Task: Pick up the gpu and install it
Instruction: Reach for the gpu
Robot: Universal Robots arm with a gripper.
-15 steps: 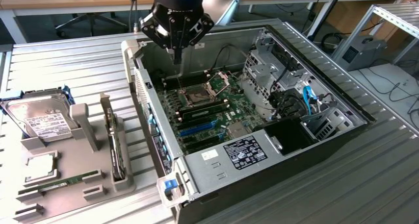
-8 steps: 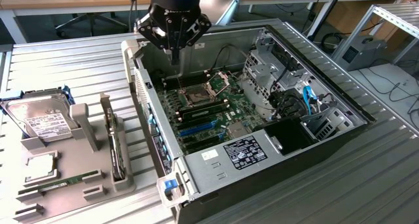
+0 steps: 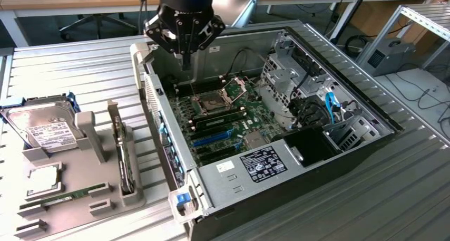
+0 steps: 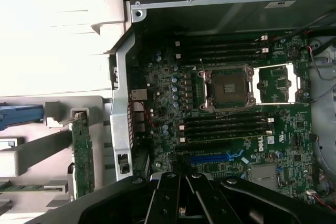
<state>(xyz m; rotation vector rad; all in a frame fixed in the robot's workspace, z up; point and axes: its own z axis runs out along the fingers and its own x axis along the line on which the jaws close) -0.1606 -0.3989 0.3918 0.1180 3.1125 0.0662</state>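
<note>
Ribbed metal tabletop (image 3: pixel 70 67) carries a grey holder (image 3: pixel 70 212) at the exterior view's left and an open PC case (image 3: pixel 355 80) lying on its side in the middle. Desks and a chair base stand behind.

The gpu (image 3: pixel 126 159) stands on edge in a slot along the holder's side nearest the case, with its silver bracket at the far end. It is untouched and not yet installed. In the wrist view it appears edge-on as a narrow green board (image 4: pixel 82 150) just outside the case's rear panel.

Also in the holder are a RAM stick (image 3: pixel 67 196) standing on edge, a CPU (image 3: pixel 43 176) and, at the far end, a hard drive (image 3: pixel 42 127) with a white label.

The gripper (image 3: pixel 186 66) hangs over the far corner of the case, on the side toward the holder, pointing down and well apart from the gpu. Its fingers (image 4: pixel 169 192) are pressed together with nothing between them.

Inside the case the motherboard (image 3: pixel 243 122) lies exposed. An empty CPU socket (image 3: pixel 211 101) sits near its middle, with black memory slots on either side, and a blue slot (image 3: pixel 211 138) lies closer to the power supply (image 3: pixel 264 164). A drive cage with cables fills the side toward the exterior view's right.
</note>
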